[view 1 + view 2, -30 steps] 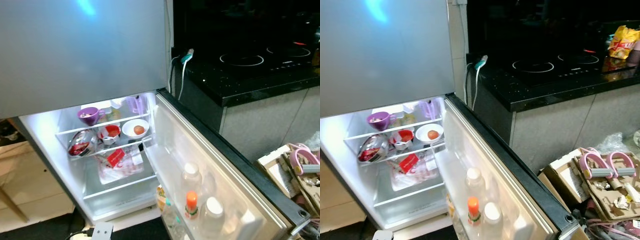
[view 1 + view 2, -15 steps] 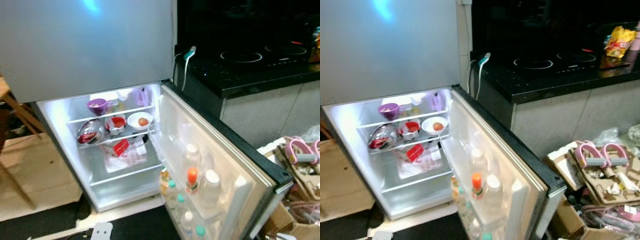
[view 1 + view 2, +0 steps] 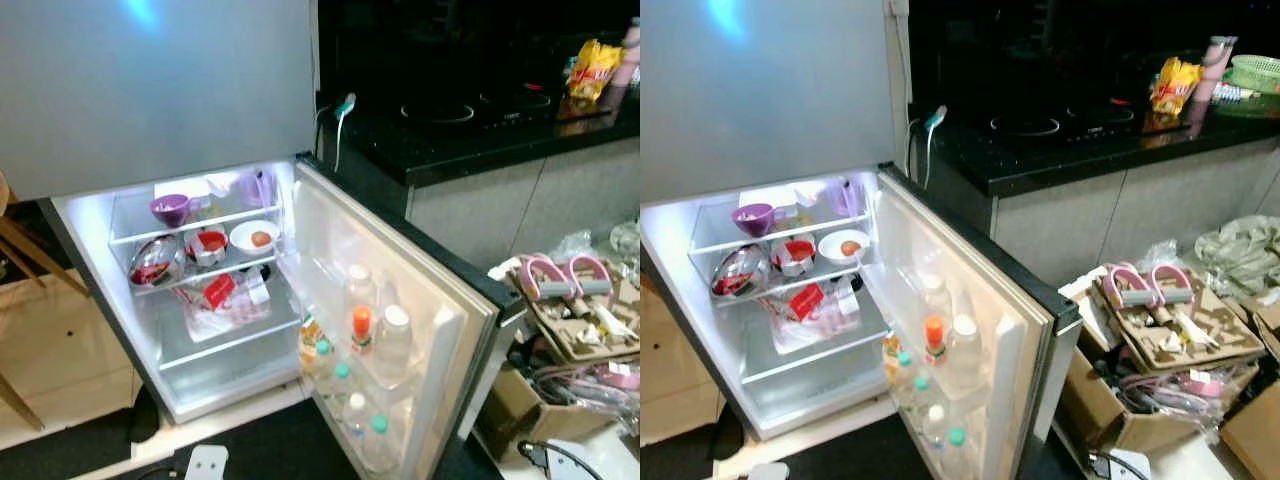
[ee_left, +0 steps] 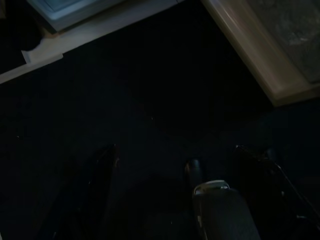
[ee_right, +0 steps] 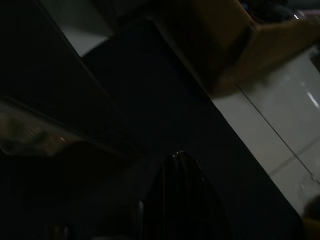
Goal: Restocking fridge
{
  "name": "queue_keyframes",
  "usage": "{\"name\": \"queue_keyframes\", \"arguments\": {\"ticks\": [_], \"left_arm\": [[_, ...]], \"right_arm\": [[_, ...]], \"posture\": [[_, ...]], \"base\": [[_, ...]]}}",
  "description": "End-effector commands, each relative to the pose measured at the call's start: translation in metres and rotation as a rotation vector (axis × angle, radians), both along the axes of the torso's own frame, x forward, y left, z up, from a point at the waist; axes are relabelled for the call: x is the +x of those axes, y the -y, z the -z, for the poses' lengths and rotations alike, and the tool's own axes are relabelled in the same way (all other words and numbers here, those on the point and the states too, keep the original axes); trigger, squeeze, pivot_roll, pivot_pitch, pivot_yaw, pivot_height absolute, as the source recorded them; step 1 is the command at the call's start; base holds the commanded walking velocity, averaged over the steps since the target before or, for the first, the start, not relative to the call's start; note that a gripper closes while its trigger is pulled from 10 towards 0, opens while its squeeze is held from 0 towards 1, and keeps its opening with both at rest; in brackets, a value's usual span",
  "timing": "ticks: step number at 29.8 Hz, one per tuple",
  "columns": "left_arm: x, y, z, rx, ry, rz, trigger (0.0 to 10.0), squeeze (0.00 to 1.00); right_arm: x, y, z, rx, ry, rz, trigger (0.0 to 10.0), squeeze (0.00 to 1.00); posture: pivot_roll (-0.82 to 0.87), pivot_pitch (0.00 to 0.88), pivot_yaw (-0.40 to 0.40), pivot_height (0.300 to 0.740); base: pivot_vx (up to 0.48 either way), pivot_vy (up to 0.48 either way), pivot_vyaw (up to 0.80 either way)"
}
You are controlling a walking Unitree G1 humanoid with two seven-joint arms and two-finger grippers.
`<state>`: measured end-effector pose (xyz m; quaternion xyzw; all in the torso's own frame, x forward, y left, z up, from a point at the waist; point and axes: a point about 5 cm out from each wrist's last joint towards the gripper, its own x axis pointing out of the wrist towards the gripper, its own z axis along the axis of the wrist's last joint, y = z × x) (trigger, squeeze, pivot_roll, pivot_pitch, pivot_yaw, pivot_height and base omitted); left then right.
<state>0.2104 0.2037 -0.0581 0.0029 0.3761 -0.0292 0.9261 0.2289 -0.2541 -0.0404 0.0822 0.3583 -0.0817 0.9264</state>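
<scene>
The fridge [image 3: 180, 90] stands with its lower compartment lit and its door [image 3: 430, 300] swung wide to the right. On the glass shelves sit a purple cup [image 3: 170, 208], a steel bowl [image 3: 155, 262], a red-topped tub [image 3: 208, 243] and a white bowl holding an egg [image 3: 253, 238]. A red packet [image 3: 218, 291] lies on plastic bags on the shelf below. The door racks carry an orange-capped bottle [image 3: 361, 325], a white-capped bottle [image 3: 393, 335] and several green-capped ones [image 3: 340, 375]. My left gripper [image 4: 150, 165] and right gripper [image 5: 180, 195] hang low over the dark floor mat, both in deep shade.
A black counter with a cooktop [image 3: 470, 110] adjoins the fridge, bearing a yellow snack bag [image 3: 592, 62] and a green basket [image 3: 1255, 72]. Cardboard boxes with pink items [image 3: 560, 290] crowd the floor at right. Wooden chair legs [image 3: 20, 250] stand left; a white part of my left arm shows below the fridge.
The camera has pulled back and swung right, so the whole door, its lower racks and more floor clutter show. Nothing inside the fridge has moved.
</scene>
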Motion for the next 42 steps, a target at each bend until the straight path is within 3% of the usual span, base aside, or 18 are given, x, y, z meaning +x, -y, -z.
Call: {"name": "queue_keyframes", "arguments": {"ticks": [1, 7, 10, 11, 12, 13, 15, 20, 28, 39, 42], "left_arm": [[0.0, -0.005, -0.001, 0.041, -0.007, 0.02, 10.0, 0.0], [0.006, -0.01, -0.006, 0.08, 0.024, 0.033, 10.0, 0.0], [0.012, -0.007, -0.012, 0.125, 0.084, 0.117, 10.0, 0.0], [0.019, 0.0, -0.019, 0.08, 0.164, 0.14, 10.0, 0.0], [0.019, 0.0, -0.019, 0.08, 0.164, 0.14, 10.0, 0.0], [0.025, 0.009, -0.028, 0.026, 0.235, 0.183, 10.0, 0.0], [0.027, 0.012, -0.03, 0.013, 0.253, 0.204, 10.0, 0.0], [0.03, 0.043, -0.052, -0.094, 0.389, 0.505, 10.0, 0.0], [0.022, 0.054, -0.076, -0.197, 0.449, 0.696, 10.0, 0.0], [0.011, 0.052, -0.08, -0.245, 0.431, 0.726, 10.0, 0.0], [0.008, 0.054, -0.079, -0.252, 0.417, 0.724, 10.0, 0.0]], "right_arm": [[0.007, -0.004, -0.004, 0.006, 0.029, -0.017, 10.0, 0.0], [0.027, -0.009, -0.017, 0.009, 0.083, -0.033, 10.0, 0.0], [0.041, -0.008, -0.028, -0.016, 0.125, -0.015, 10.0, 0.0], [0.051, -0.009, -0.037, -0.038, 0.162, -0.013, 10.0, 0.0], [0.051, -0.009, -0.037, -0.038, 0.162, -0.013, 10.0, 0.0], [0.062, -0.012, -0.046, -0.045, 0.196, -0.005, 10.0, 0.0], [0.065, -0.013, -0.049, -0.044, 0.204, -0.004, 10.0, 0.0], [0.086, -0.025, -0.067, -0.048, 0.263, -0.038, 10.0, 0.0], [0.089, -0.022, -0.07, -0.117, 0.232, -0.003, 10.0, 0.0], [0.089, -0.014, -0.073, -0.129, 0.255, 0.1, 10.0, 0.0], [0.097, -0.018, -0.084, -0.149, 0.321, 0.177, 10.0, 0.0]], "posture": [[-0.03, 0.13, 0.047, 0.74], [-0.02, 0.125, 0.05, 0.74], [-0.03, 0.124, 0.051, 0.74], [-0.03, 0.127, 0.054, 0.74], [-0.03, 0.127, 0.054, 0.74], [-0.03, 0.129, 0.055, 0.74], [-0.03, 0.129, 0.055, 0.74], [-0.02, 0.141, 0.054, 0.74], [0.0, 0.149, 0.052, 0.74], [-0.01, 0.147, 0.059, 0.74], [-0.01, 0.144, 0.062, 0.74]], "base": [[0.0, 0.0, 0.0], [0.0, 0.0, 0.0], [0.0, 0.0, 0.0], [0.0, 0.0, 0.0], [0.0, 0.0, 0.0], [0.0, 0.0, 0.0], [0.0, 0.0, 0.0], [0.0, 0.0, 0.0], [0.0, 0.0, 0.0], [0.0, 0.0, 0.0], [0.0, 0.0, 0.0]]}}
